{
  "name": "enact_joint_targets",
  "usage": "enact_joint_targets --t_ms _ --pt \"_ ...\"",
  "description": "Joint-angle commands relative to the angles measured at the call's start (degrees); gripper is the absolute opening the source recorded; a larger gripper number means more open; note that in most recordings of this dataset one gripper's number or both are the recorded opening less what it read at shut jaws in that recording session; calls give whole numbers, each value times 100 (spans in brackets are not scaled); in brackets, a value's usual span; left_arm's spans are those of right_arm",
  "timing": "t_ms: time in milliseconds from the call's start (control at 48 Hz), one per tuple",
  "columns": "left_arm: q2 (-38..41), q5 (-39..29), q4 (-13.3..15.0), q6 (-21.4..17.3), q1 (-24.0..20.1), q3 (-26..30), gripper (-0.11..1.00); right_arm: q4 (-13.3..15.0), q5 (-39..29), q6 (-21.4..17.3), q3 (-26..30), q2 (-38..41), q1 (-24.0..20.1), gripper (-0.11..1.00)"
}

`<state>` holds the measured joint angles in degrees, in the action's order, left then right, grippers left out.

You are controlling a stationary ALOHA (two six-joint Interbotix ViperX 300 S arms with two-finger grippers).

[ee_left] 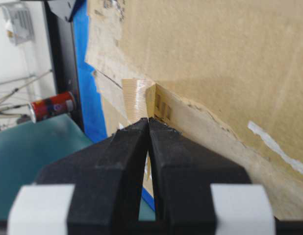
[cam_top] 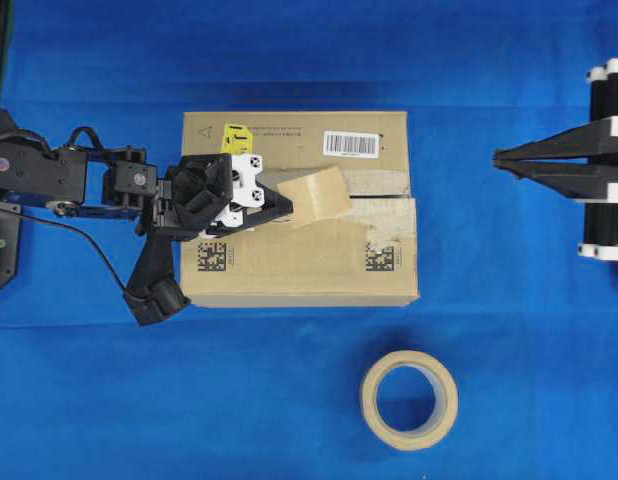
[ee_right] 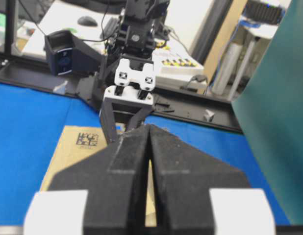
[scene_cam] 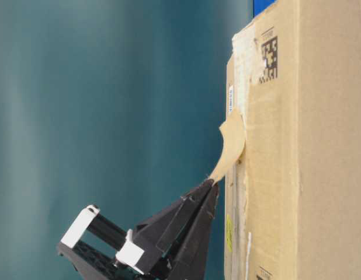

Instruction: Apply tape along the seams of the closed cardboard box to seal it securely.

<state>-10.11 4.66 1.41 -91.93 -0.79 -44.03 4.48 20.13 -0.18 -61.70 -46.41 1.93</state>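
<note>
At the left of the overhead frame the left gripper (cam_top: 286,208) reaches over the cardboard box (cam_top: 299,265), its jaws pressed together on one end of the tape (cam_top: 319,196). The tape is held slanted across the middle of the box top, over the seams (cam_top: 384,197). From table level its far end curls away from the surface, so it is not stuck down.

Below the box, at lower centre, a beige tape roll (cam_top: 409,399) lies flat on the blue tablecloth (cam_top: 89,400), well apart from the carton.

At the right edge the right gripper (cam_top: 499,157) hangs clear of the box with its jaws together and nothing between them.

The risk, as I judge it, is in the slant: pressed down as it is held, the tape would cross the seam rather than run along it, leaving the flaps poorly held. A slack release could let the tape curl onto itself or wrinkle.
</note>
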Motion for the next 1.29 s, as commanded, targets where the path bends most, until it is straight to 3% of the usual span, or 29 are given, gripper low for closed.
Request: enact_joint_targets --t_ms 0,167,417,459,876,1272 --pt "-132 -26 -9 -18 -26 79 2 -35 105 -18 193 149 -9 0" --pt "-141 -123 -9 -26 -26 88 2 -167 404 -26 290 545 -9 3" --pt "-132 -220 -9 -18 -26 88 2 -439 817 -26 580 1494 -9 53" --pt "-132 -229 -9 -18 -18 88 2 -448 853 -26 668 1626 -9 56" --pt "-132 -246 -9 -18 -26 79 2 -439 817 -9 1415 2742 114 53" --pt "-141 -255 -9 -9 18 70 2 -448 615 -9 1758 3762 229 52"
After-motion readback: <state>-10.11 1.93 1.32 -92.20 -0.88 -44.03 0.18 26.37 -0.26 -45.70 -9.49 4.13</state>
